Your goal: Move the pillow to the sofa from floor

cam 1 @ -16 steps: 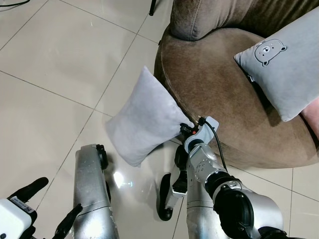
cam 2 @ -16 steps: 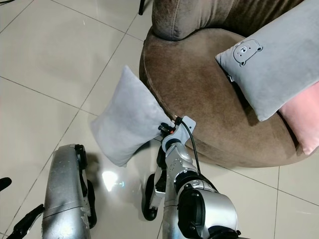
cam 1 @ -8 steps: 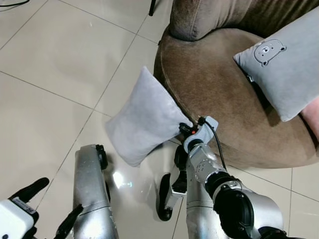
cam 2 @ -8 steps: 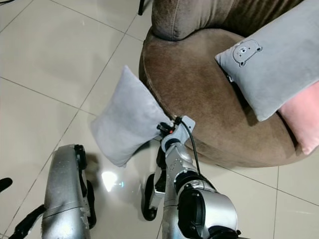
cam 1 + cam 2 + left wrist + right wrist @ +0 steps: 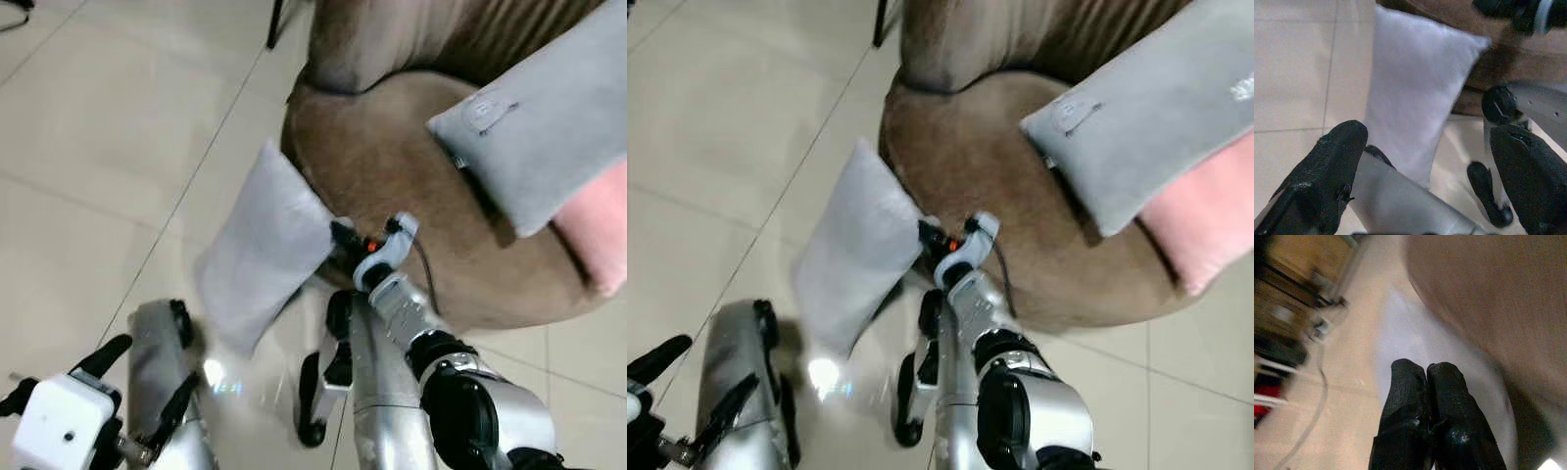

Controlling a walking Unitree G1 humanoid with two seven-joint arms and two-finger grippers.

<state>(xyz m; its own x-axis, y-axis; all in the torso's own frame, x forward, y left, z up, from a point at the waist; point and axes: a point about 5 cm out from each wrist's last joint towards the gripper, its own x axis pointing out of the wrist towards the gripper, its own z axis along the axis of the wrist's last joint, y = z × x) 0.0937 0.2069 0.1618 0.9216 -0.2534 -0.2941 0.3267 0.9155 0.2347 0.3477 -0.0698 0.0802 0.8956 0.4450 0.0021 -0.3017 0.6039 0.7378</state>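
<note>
The right hand (image 5: 338, 235) is closed, empty, just above the upper corner of the plain grey pillow (image 5: 263, 245); in the right wrist view its two black fingers (image 5: 1422, 396) press together over pale fabric, with the brown seat just beside them. The pillow leans unheld, tilted, against the rounded front edge of the brown sofa (image 5: 392, 157), its lower corner down near the tiled floor (image 5: 118, 147); whether it touches the tiles cannot be told.

The left hand (image 5: 137, 387) hovers low and apart from the pillow with its fingers spread wide and nothing between them; its wrist view looks at the pillow's lower half past one silver leg.

The pillow looks light and soft, judging by how it leans and bulges against the sofa. A corner pinch should carry it, but the smooth cover could slip and the body will swing. A deeper bite of fabric, or the left hand supporting the lower edge, would be steadier.

On the seat lie a grey bear-print cushion (image 5: 534, 127) and a pink cushion (image 5: 598, 230), leaving bare seat towards the front.
</note>
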